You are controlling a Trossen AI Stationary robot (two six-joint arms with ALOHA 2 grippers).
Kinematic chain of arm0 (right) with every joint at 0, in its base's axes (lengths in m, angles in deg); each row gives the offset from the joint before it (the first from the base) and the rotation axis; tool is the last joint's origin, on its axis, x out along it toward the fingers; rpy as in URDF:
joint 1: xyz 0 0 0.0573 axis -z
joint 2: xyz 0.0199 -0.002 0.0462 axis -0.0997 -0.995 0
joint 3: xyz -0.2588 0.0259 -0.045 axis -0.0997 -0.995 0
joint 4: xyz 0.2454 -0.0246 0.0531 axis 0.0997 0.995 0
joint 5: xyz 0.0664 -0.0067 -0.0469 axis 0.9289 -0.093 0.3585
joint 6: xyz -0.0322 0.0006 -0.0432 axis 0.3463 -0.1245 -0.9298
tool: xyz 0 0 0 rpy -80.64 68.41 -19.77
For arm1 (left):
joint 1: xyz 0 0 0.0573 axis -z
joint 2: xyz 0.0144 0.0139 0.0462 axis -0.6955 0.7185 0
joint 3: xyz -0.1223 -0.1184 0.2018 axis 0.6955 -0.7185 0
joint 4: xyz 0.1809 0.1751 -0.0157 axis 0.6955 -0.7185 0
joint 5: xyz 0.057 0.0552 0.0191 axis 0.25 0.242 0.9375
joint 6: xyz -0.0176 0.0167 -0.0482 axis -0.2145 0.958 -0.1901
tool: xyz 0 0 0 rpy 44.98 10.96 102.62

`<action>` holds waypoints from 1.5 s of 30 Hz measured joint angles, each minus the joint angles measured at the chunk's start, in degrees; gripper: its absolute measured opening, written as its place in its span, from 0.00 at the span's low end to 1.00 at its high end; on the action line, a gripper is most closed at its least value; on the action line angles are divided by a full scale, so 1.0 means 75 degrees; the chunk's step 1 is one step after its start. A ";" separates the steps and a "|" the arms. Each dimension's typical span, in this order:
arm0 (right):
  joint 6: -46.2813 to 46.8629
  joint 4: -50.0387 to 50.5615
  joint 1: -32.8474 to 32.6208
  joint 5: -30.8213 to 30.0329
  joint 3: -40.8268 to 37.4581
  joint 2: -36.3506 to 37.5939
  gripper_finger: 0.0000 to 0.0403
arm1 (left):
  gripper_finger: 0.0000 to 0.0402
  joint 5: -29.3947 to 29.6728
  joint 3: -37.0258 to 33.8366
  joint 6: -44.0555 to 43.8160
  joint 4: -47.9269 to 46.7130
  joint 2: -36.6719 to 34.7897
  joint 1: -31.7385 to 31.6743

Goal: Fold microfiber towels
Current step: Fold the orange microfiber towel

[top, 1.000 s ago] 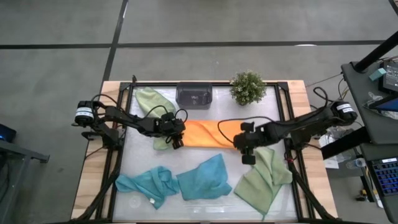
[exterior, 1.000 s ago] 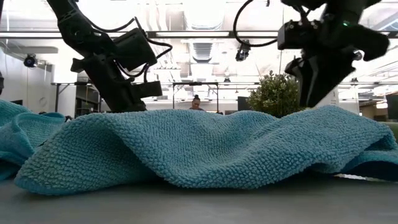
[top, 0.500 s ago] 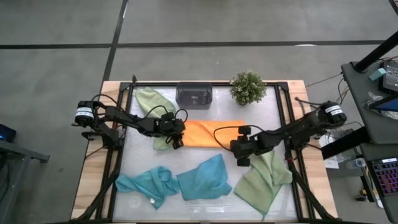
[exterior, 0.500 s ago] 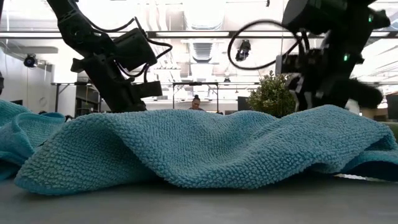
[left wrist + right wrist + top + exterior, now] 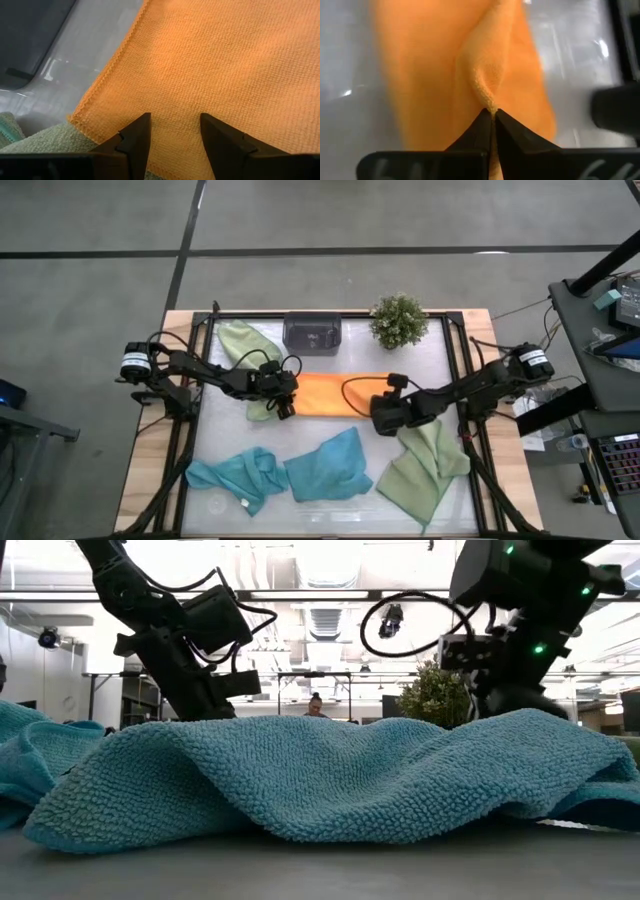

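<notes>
Tray [image 5: 313, 332], plant [image 5: 398, 320] behind orange towel [image 5: 325, 394]; sage towel [image 5: 248, 344] beside.

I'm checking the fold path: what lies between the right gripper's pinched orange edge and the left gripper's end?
Orange cloth, with a loop of the right arm's black cable over it. The right gripper is shut on the orange towel, and the cloth runs across to the open left gripper. The tray and plant sit farther back.

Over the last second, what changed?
The right gripper moved down and back onto the orange towel's right end and pinched shut on a ridge of it. The left gripper stayed open over the towel's other end; the other towels, tray and plant didn't move.
</notes>
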 joint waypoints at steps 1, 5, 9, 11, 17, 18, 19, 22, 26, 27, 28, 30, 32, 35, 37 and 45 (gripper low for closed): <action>0.0135 0.0101 0.0113 -0.0067 0.0000 -0.0012 0.03 | 0.39 0.0000 0.0000 0.0000 0.0000 0.0000 0.0002; 0.0502 0.0510 0.0504 0.0023 0.0000 -0.0020 0.03 | 0.39 0.0000 0.0000 0.0000 0.0000 0.0000 0.0000; 0.0487 0.0497 0.0693 0.0196 0.0000 0.0022 0.07 | 0.39 0.0000 0.0000 -0.0003 0.0000 0.0000 0.0002; 0.0473 0.0530 0.0796 0.0377 0.0000 0.0050 0.11 | 0.39 0.0000 0.0000 -0.0003 0.0000 0.0000 0.0001; 0.0778 0.1177 0.1017 0.0538 0.0000 0.0400 0.24 | 0.39 0.0000 0.0000 -0.0003 -0.0006 0.0000 0.0001; 0.0840 0.1291 0.1040 0.0540 0.0000 0.0525 0.26 | 0.39 0.0000 0.0000 -0.0003 -0.0006 0.0000 0.0001; 0.0882 0.1390 0.1050 0.0538 0.0000 0.0653 0.27 | 0.39 0.0000 -0.0002 -0.0003 -0.0006 0.0000 0.0002; 0.0894 0.1325 0.1035 0.0572 0.0000 0.1145 0.28 | 0.39 -0.0001 -0.0017 -0.0006 0.0004 0.0000 0.0000; 0.0434 0.0594 0.0978 0.1334 -0.0115 0.1749 0.29 | 0.39 0.0000 -0.0028 -0.0006 0.0012 0.0000 0.0001; 0.0244 0.0337 0.0957 0.1536 -0.0206 0.1855 0.29 | 0.39 0.0000 -0.0029 -0.0006 0.0012 0.0000 0.0002; 0.0032 0.0058 0.0944 0.1720 -0.0324 0.1963 0.29 | 0.39 0.0000 -0.0029 -0.0006 0.0012 0.0000 0.0003; -0.0442 -0.0516 0.0898 0.2040 -0.0653 0.2090 0.29 | 0.39 0.0000 -0.0029 -0.0005 0.0012 0.0000 0.0002; -0.0762 -0.1234 0.0864 0.2145 -0.1077 0.2130 0.28 | 0.39 0.0000 -0.0032 -0.0003 0.0015 0.0000 0.0003; -0.0995 -0.2425 0.0870 0.2493 -0.1715 0.2011 0.27 | 0.39 0.0000 -0.0032 0.0000 0.0034 0.0000 0.0000; -0.0928 -0.3110 0.0898 0.2522 -0.2062 0.1836 0.24 | 0.39 0.0000 -0.0035 0.0000 0.0068 0.0000 0.0003; -0.0055 -0.2616 0.1012 0.0150 -0.2092 0.1419 0.10 | 0.39 0.0000 -0.0047 0.0000 0.0111 0.0000 0.0000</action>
